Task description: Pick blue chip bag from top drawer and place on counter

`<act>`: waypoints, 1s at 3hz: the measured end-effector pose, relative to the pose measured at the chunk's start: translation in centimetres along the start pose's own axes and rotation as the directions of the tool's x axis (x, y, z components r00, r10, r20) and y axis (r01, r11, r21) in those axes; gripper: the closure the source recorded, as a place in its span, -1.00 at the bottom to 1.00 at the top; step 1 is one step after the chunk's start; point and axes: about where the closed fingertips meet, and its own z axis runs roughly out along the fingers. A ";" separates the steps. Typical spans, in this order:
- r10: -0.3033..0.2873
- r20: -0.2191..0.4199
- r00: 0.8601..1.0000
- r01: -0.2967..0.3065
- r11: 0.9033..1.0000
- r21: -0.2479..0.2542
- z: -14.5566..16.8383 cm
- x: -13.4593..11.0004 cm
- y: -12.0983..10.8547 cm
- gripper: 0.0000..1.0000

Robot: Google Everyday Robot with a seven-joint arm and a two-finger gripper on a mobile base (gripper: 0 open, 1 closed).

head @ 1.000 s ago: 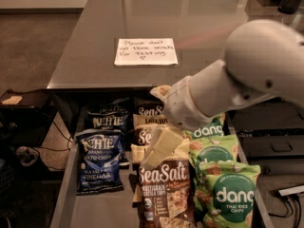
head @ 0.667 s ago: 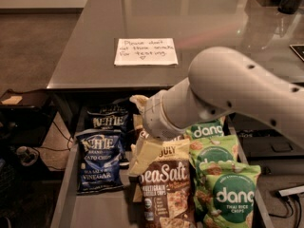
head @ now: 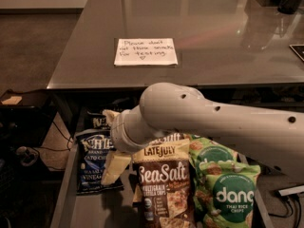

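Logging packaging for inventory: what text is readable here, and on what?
"Please don't eat these snacks for testing": paper note on counter.
"KETTLE", "VINEGAR": blue chip bag, top drawer, gripper over it.
"LATE JULY", "Sea Salt": brown bag; small print blurred.
"dang", "THAI RICE CHIPS": front green bag.

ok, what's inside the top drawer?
Blue chip bag left, darker Kettle bag behind it, Late July bag, two dang bags. Gripper sits over the blue bag; arm hides the middle back.
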 end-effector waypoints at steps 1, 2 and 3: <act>-0.024 -0.007 1.000 0.024 1.000 0.002 2.0 0.5 0.3 -1.00; -0.042 -0.008 0.999 0.041 0.999 -0.004 4.2 1.0 0.0 -1.00; -0.053 -0.011 0.999 0.053 0.999 -0.012 6.0 1.3 -0.5 -1.00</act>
